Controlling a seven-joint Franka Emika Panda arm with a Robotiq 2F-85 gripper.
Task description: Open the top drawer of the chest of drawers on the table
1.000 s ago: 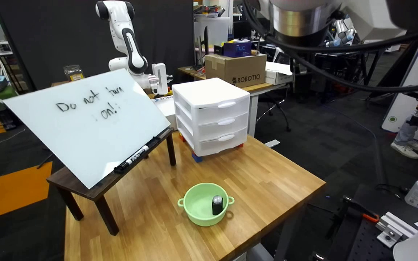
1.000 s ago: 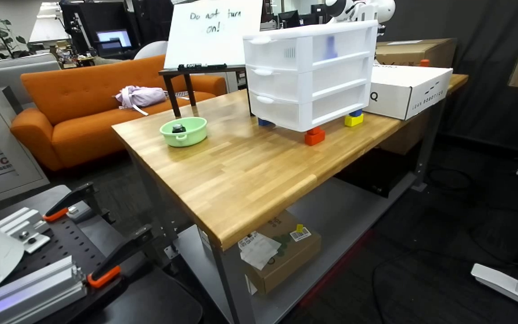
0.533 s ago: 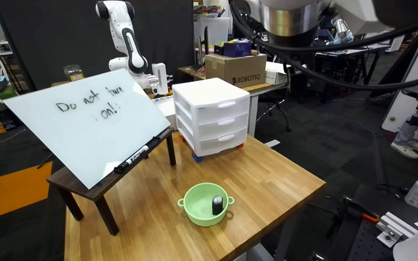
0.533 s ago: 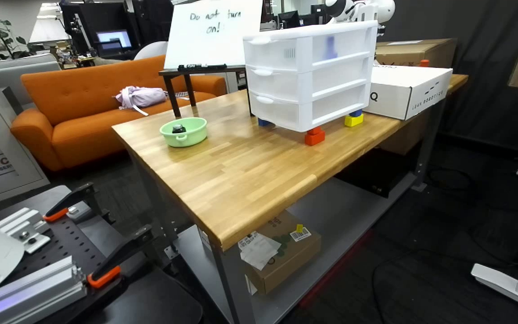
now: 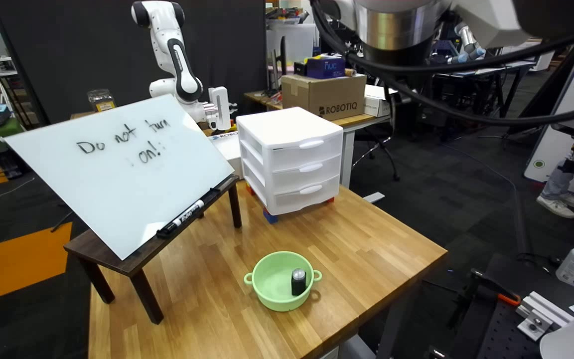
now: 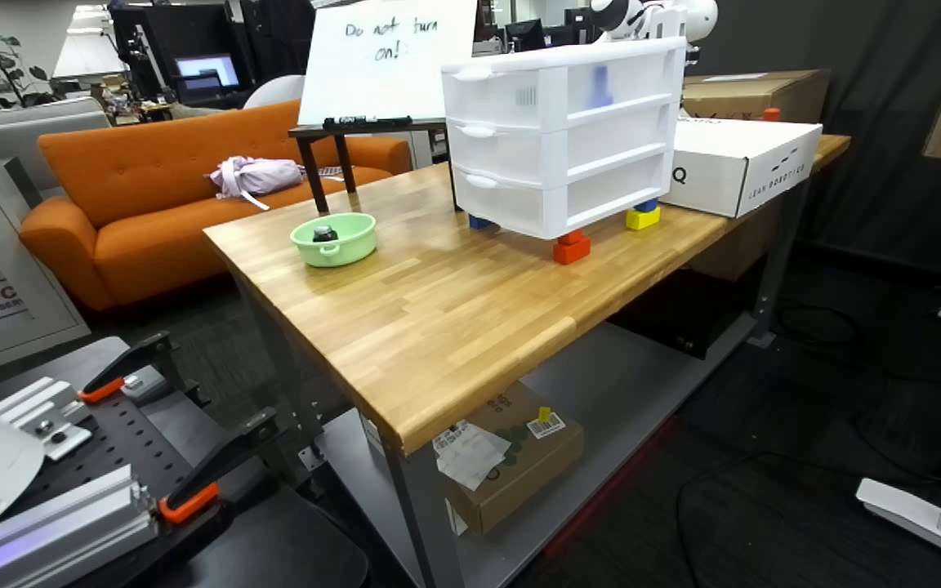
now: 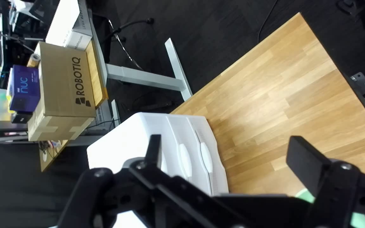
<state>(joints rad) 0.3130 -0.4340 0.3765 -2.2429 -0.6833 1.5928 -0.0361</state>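
Observation:
The white chest of drawers [image 5: 287, 124] stands on the wooden table [image 5: 227, 279], raised on coloured blocks. It also shows in an exterior view [image 6: 626, 135]. Its top drawer [image 5: 292, 157] is closed, flush with the drawers below, with a white handle [image 5: 312, 144]. In the wrist view the top drawer [image 7: 156, 124] is partly hidden behind a finger of my gripper [image 7: 226, 148]. My gripper is open, jaws wide apart, nothing between them. It appears some way off from the chest. Only my arm [image 5: 399, 30] shows in an exterior view, at top right; the gripper is hidden behind the arm and its cable there, and outside the other exterior view.
A green bowl [image 5: 267, 271] with a black object stands in front of the chest. A whiteboard [image 5: 117, 184] leans on a low dark-wood table beside it. A white box [image 6: 707, 171] stands behind. Another white arm [image 5: 180, 65] hangs farther back. My cable [image 5: 446, 104] loops below my arm.
My arm and its cable have shifted left in an exterior view, mostly in the first half second. The chest, its drawers and the bowl have not moved.

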